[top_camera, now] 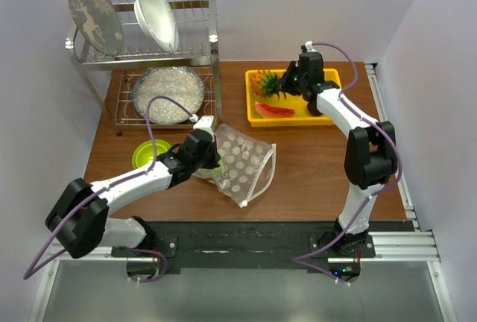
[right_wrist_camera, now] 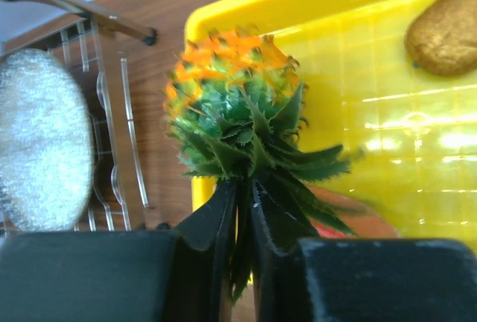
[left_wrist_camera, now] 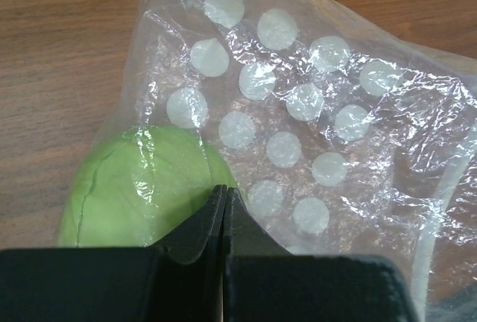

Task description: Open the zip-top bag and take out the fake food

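The clear zip-top bag with white dots lies on the table's middle, its zip strip along the right edge. My left gripper is shut on the bag's left edge; in the left wrist view the jaws are pressed together on the film of the bag. A green round fruit sits inside the bag beside them. My right gripper is shut on the green leaves of the orange pineapple, held over the yellow tray. A watermelon slice and a brown kiwi lie in the tray.
A lime-green bowl stands left of the bag, partly under my left arm. A metal dish rack with two plates and a glittery bowl stands at the back left. The tray's yellow floor shows in the right wrist view.
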You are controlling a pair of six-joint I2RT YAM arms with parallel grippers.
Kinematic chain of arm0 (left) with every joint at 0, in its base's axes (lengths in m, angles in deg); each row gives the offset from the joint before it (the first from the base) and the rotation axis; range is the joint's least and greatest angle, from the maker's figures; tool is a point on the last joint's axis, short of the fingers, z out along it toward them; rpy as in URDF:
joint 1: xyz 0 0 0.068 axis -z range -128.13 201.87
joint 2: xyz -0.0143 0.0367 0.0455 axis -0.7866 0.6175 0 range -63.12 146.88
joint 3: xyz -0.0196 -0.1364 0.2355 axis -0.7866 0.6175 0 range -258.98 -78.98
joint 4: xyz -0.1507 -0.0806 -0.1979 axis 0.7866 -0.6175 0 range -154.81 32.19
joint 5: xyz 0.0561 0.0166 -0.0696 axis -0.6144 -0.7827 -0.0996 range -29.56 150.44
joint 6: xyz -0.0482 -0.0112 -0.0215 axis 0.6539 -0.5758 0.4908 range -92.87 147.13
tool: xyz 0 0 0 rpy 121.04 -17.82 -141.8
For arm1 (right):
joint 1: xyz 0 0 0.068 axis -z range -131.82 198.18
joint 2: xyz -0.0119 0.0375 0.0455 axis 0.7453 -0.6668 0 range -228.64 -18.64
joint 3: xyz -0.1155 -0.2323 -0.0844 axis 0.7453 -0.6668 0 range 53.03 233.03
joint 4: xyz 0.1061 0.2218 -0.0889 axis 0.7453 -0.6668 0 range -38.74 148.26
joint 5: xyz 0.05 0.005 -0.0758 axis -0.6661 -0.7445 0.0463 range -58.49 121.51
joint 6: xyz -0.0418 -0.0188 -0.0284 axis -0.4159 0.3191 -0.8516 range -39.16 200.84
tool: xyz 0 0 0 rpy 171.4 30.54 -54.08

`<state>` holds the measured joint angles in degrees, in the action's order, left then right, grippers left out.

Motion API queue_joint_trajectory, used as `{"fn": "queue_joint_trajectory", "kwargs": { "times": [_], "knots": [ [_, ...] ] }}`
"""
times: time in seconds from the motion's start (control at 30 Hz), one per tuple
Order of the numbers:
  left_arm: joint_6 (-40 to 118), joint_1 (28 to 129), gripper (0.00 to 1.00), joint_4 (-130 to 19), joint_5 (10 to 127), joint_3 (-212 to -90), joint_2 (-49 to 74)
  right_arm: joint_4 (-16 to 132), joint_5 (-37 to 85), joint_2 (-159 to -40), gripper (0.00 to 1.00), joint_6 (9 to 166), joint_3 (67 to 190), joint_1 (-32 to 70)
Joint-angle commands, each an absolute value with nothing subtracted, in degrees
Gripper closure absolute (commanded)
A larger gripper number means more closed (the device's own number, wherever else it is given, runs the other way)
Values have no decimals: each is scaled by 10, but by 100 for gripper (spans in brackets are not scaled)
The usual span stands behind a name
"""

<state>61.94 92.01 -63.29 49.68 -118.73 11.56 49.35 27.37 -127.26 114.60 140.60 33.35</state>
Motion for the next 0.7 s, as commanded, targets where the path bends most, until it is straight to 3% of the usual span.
{"fn": "queue_joint_trajectory", "kwargs": {
  "times": [0.0,0.03,0.07,0.17,0.4,0.43,0.53,0.67],
  "knots": [
    [598,914,96,-680,507,-1201,103,525,241,-1288,69,1142,1450,347],
    [597,915,93,-684,508,-1207,99,518,231,-1297,63,1142,1456,350],
    [592,915,88,-686,508,-1210,95,498,228,-1298,47,1139,1462,352],
    [585,915,77,-691,508,-1219,77,455,239,-1268,31,1127,1472,351],
    [579,910,61,-737,468,-1248,44,361,297,-1102,27,1106,1381,350],
    [579,909,59,-742,464,-1251,39,353,301,-1080,28,1105,1359,351],
    [577,907,55,-763,440,-1252,24,364,263,-974,43,1120,1234,344],
    [578,905,53,-784,408,-1239,-2,424,224,-853,77,1176,1061,298]
  ]
}}
